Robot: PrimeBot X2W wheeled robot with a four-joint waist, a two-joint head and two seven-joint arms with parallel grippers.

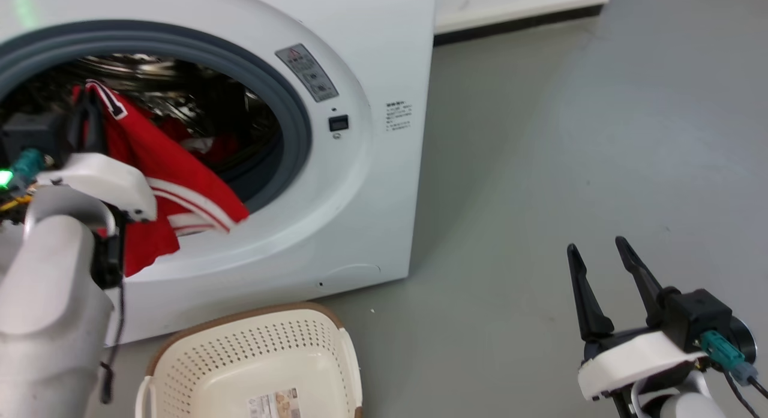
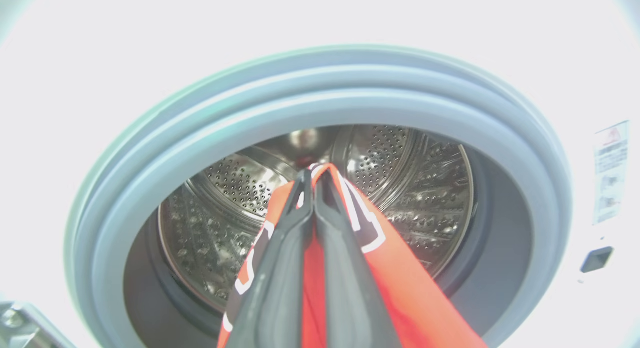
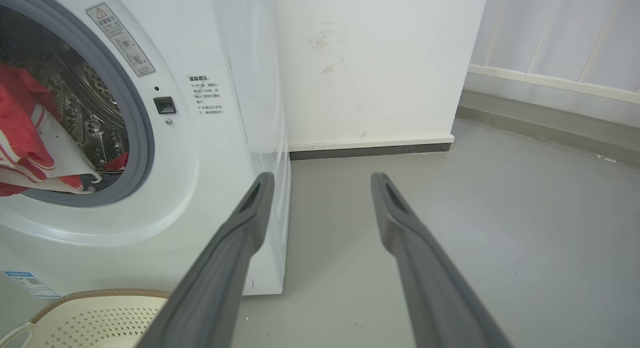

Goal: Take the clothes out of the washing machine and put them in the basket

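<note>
- The left claw (image 2: 314, 175) is pressed together on a fold of the red clothes (image 1: 174, 172), pinched at the mouth of the washing machine (image 1: 372, 184).
- The pinch is best kept firm while the garment is drawn clear of the grey gasket (image 2: 320, 108). The trailing cloth is draped over the lip between 5 and 6 o'clock of the porthole and could drag.
- Release is best made only above the basket (image 1: 240, 315), seen on the floor (image 1: 540, 166) towards 5 o'clock below the porthole.
- More red fabric is seen deeper in the drum (image 2: 425, 188).
- The cloth is red jersey with white stripes and trim.
- The right claw (image 1: 595, 245) is spread, at 4 o'clock in the head view, well apart from the machine.
</note>
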